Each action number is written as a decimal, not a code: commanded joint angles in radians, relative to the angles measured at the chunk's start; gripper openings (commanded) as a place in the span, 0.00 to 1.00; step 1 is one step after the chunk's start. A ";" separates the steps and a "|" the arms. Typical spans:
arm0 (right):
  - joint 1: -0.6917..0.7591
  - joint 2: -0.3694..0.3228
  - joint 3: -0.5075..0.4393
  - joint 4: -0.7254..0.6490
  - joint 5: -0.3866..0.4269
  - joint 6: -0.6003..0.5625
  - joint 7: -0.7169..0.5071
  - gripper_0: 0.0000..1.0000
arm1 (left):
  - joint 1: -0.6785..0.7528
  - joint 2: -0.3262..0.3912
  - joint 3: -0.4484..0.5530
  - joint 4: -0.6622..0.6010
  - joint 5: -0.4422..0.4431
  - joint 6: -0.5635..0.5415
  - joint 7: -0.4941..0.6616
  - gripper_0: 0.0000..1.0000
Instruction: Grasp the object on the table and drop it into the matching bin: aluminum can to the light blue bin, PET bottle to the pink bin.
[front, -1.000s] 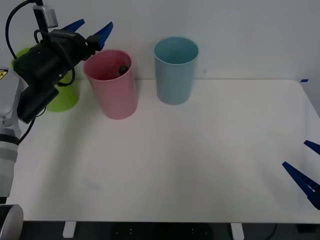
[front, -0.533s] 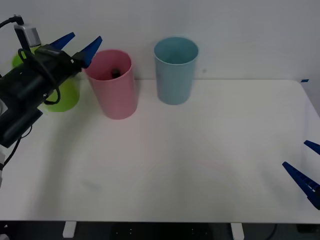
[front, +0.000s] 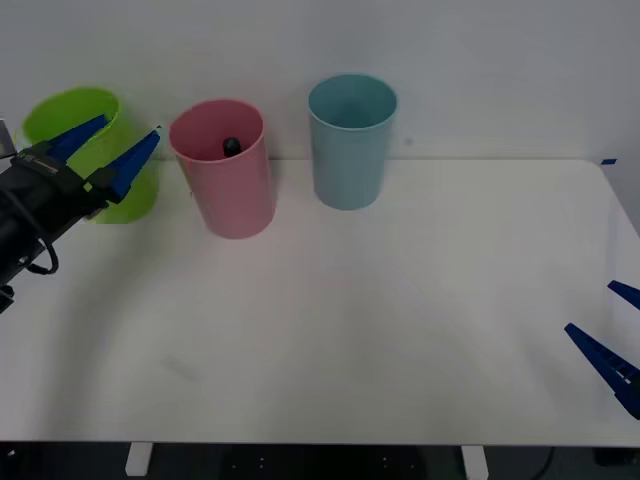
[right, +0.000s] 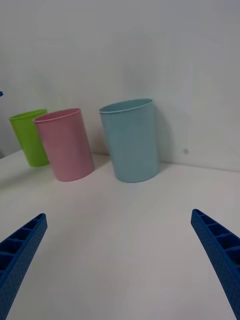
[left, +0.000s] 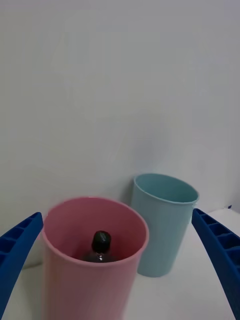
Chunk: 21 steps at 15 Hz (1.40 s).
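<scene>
left pincer (front: 107, 153) spread wide, empty | PET bottle (left: 101, 247) just ahead, upright inside pink bin (front: 225, 203) | right pincer (front: 612, 335) parked open, empty

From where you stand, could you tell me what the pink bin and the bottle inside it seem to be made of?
The pink bin looks like matte moulded plastic: uniform colour, thin smooth rim. The bottle seems to be clear plastic with a glossy black cap, though little of it shows above the rim.

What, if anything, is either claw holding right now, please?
Nothing: both the left claw and right claw are open; the PET bottle sits inside the pink bin.
</scene>
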 joint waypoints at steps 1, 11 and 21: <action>0.000 0.000 0.000 0.000 0.000 0.000 0.000 1.00 | 0.092 0.001 0.057 -0.055 0.024 -0.051 -0.024 1.00; 0.000 0.000 0.000 0.000 0.000 0.000 0.000 1.00 | 0.311 0.070 0.157 -0.086 0.178 -0.166 -0.227 1.00; 0.000 0.000 0.000 0.000 0.000 0.000 0.000 1.00 | 0.494 0.122 0.249 -0.086 0.256 -0.307 -0.209 1.00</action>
